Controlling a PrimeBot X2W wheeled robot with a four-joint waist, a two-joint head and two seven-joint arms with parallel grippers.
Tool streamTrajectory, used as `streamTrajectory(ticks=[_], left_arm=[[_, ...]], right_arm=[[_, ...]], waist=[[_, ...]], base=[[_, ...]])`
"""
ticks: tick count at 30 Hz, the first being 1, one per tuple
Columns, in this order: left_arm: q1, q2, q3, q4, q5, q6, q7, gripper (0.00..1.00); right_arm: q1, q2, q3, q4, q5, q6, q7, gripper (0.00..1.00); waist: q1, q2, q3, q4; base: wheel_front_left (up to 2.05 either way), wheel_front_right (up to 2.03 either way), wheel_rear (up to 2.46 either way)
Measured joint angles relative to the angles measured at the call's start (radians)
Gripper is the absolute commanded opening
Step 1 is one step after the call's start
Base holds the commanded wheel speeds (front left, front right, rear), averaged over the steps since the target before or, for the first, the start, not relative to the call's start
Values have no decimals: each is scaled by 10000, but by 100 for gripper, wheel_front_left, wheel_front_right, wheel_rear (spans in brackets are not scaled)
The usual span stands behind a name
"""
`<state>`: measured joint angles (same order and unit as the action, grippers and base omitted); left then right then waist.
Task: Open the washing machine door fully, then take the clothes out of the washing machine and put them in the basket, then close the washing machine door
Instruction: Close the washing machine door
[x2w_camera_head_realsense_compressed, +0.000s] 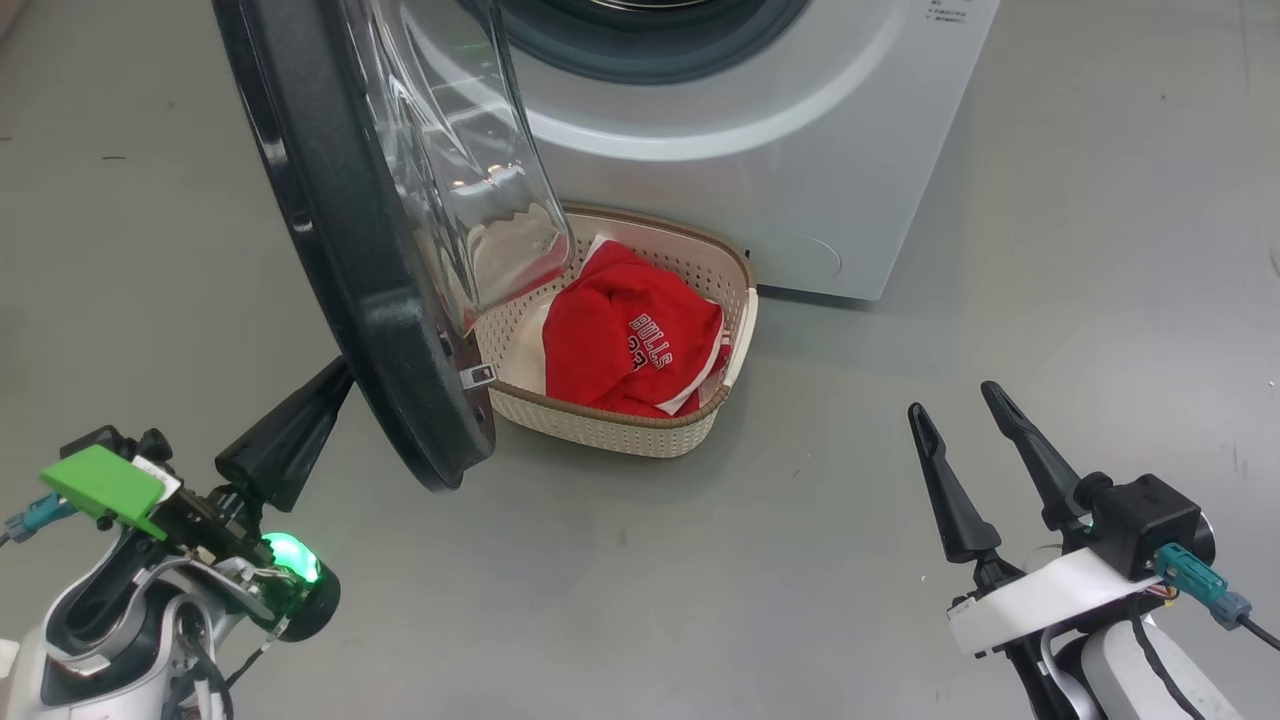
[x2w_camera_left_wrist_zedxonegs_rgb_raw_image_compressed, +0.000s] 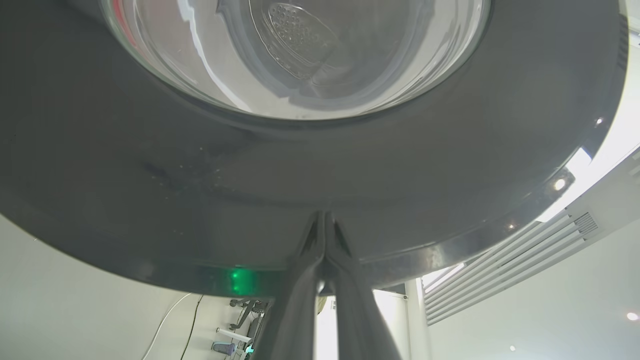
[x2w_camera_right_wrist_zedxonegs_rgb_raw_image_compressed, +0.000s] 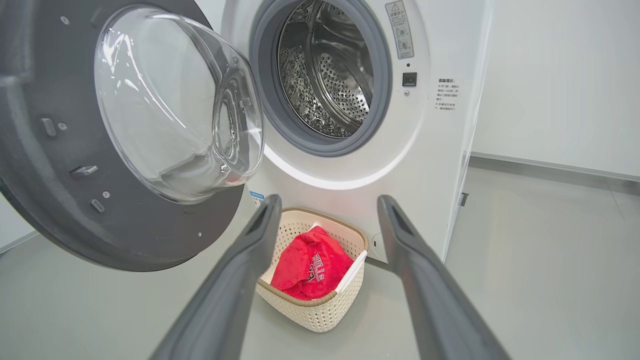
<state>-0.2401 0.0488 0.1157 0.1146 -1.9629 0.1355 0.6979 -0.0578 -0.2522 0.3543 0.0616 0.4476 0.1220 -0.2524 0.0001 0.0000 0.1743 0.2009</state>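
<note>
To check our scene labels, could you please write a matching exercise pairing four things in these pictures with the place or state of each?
Column one:
1. clothes
2. washing machine door
3. left gripper
4. right gripper

Column two:
A. standing open
B. shut, tips at the door's black outer rim
C. open, holding nothing
D. lying in the basket

Pairs: 1-D, 2-A, 3-B, 4-C
</note>
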Motion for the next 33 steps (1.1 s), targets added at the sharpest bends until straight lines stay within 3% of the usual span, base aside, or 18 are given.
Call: streamTrajectory(ticks=[33], left_arm=[[-896,-109,-1177,140,-761,0,-2171,0]], right_arm=[[-416,140,-67,94,209,0,0,100]], waist=[[0,0,449,-2754]], base=[[0,0,0]])
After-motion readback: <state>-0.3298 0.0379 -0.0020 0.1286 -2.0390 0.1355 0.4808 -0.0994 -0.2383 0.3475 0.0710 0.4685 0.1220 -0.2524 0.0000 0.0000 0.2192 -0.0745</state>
